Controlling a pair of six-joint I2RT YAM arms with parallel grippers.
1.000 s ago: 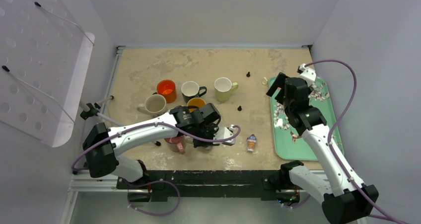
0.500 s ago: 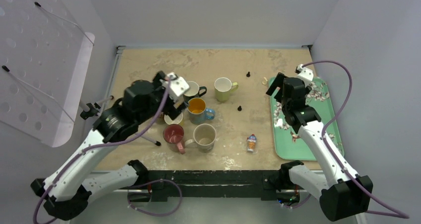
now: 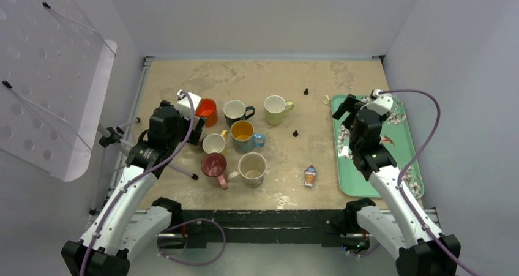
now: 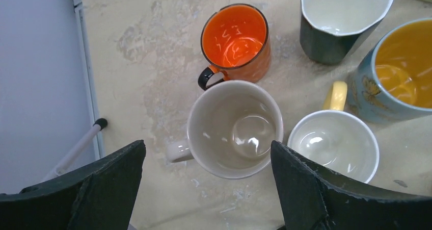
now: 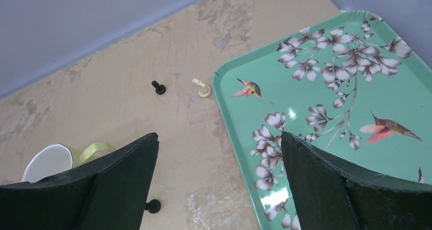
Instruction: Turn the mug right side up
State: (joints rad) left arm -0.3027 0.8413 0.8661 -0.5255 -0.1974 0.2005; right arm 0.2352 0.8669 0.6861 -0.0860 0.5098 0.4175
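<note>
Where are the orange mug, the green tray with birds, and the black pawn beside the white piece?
orange mug [image 4: 235,36]: left wrist view, on its shiny inside.
green tray [image 5: 300,92]: right wrist view, on bare green floor.
black pawn [image 5: 159,88]: right wrist view, on its body.

Eight mugs [image 3: 252,167]; three chessmen [image 3: 295,132]; one tray [image 3: 405,161]; figurine [image 3: 310,175]

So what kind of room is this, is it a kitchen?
Probably a robot testing booth, not a kitchen: a black-and-white left robot arm and right robot arm bolted at a stained beige tabletop, boxed in by plain grey walls.
</note>
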